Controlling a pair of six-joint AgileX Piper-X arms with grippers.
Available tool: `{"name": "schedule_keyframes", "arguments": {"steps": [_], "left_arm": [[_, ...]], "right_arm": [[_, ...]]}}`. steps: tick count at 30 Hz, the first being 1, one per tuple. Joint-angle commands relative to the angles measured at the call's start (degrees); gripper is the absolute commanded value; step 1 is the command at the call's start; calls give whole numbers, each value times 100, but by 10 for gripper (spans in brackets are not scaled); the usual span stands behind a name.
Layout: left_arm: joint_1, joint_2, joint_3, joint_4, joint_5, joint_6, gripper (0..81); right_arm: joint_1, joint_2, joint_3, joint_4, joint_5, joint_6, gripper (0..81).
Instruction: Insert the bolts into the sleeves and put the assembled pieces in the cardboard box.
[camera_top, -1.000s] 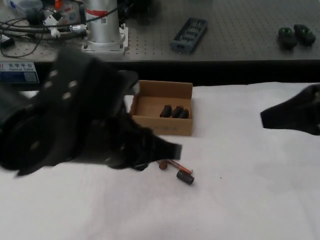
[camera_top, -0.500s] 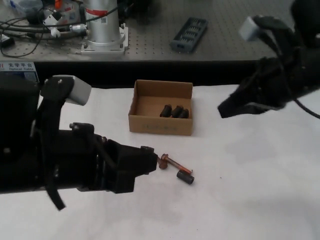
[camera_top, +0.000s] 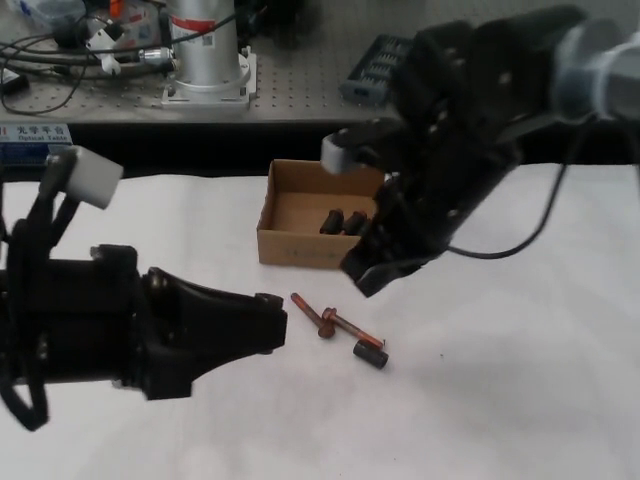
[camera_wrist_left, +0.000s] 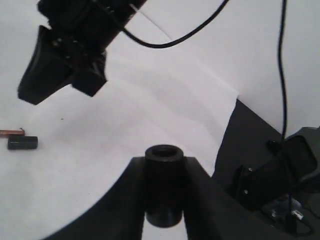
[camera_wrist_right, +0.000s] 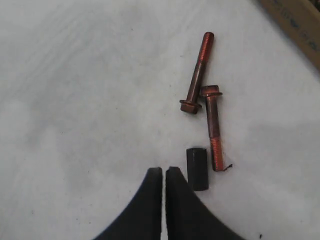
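Left arm (camera_top: 90, 325): stretched low and level.
Left hand (camera_top: 268, 312): clamped on a sleeve (camera_wrist_left: 163, 192).
Right arm (camera_top: 470, 90): bent over, angled downward.
Right hand (camera_wrist_right: 163, 174): fingers (camera_wrist_right: 149, 200) pressed together, empty.

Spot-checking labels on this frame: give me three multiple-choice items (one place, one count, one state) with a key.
1. Where does the loose sleeve lie?
A) in the cardboard box
B) on the white cloth, beside a bolt's threaded end
C) stacked on top of a bolt

2. How many loose bolts lie on the cloth?
A) one
B) four
C) two

3. What state is the left gripper in?
A) shut on a black sleeve
B) open and empty
C) shut on a bolt

Key:
1 B: the right wrist view shows it flat on the cloth next to one bolt's threads.
2 C: the first bolt and second bolt lie side by side.
3 A: the left wrist view shows the sleeve upright between its fingers.
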Motion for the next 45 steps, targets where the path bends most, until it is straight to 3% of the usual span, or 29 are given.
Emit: {"name": "schedule_keyframes", "arguments": {"steps": [1, 6, 7, 12, 24, 45], "left_arm": [[51, -242, -14, -126, 388, 135, 8], [165, -517, -14, -126, 525, 146, 8], [207, -567, -14, -126, 612, 146, 8], [431, -723, -14, -126, 779, 146, 8], [600, -744, -14, -111, 914, 104, 8], [600, -744, -14, -111, 914, 104, 8]], "right_arm": [[15, 142, -183, -33, 4, 5, 36], [11, 432, -364, -216, 257, 226, 347], [20, 477, -386, -242, 344, 230, 365], [27, 712, -431, -357, 547, 82, 298], [62, 1201, -431, -341, 1167, -309, 298], [204, 1593, -635, -426, 1165, -411, 295]]}}
